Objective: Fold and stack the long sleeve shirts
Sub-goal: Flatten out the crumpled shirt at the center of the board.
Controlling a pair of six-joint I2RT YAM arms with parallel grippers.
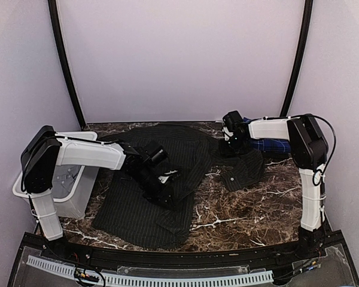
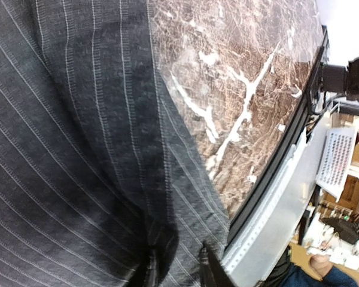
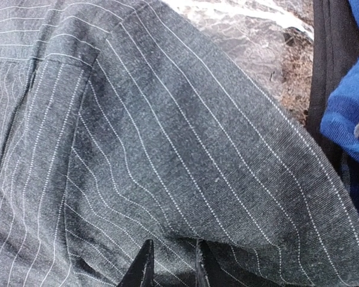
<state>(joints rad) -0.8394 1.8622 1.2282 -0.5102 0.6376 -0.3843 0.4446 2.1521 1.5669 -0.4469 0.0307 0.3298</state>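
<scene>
**Operator:** Where do the shirts stand?

**Inspector:** Your black pinstripe shirt [image 1: 137, 215] lies spread across the middle of the worktop [image 1: 245, 221], hem toward the arm bases. I can confirm no finished fold in it. The plaid shirt [image 1: 274, 145] lies folded flat at the far right, behind your right arm and just beside the black shirt's shoulder. Neither arm holds it. I judge the task to be partway through, with the plaid shirt stacked on a dark folded garment.

**Operator:** And the grips?

**Inspector:** Your left fingers [image 2: 152, 270] are drawn close together, pinching a ridge of pinstripe cloth at the shirt's mid-body. Your right fingers [image 3: 145, 266] are likewise narrow and pinch cloth at the shoulder, close to the sleeve seam. The fabric rises toward both pairs, so both holds appear to carry load.

**Operator:** Why two holds there?

**Inspector:** In my judgement, one grip high on the garment and one lower let you carry a long line of cloth over together, so the crease runs straight and does not sag. The sleeve on that side lies out on the marble with its cuff showing, and you will need to bring it in as well.

**Operator:** The container?

**Inspector:** The white bin [image 1: 72, 203] stands at the left edge of the worktop, beside your left arm. No shirt cloth shows over its rim. I cannot make out what, if anything, lies inside.
</scene>
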